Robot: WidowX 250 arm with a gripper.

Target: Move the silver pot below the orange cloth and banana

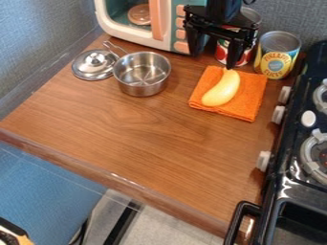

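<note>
The stove (301, 191) stands beside the orange cloth (249, 103), banana (222, 89) on it, silver pot (142, 87) opposite; spread, empty tool (213, 59) beyond the cloth.

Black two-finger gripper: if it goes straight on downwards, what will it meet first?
Probably the square orange cloth, or the curved yellow banana on it; the height of the gripper is unclear, so it might meet the brown wooden counter behind them.

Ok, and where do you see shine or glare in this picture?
Camera view: bright glints on the round silver metal pot and domed silver lid, pale highlights along the brown wooden counter's front edge, white reflections on the glossy black stove.
</note>
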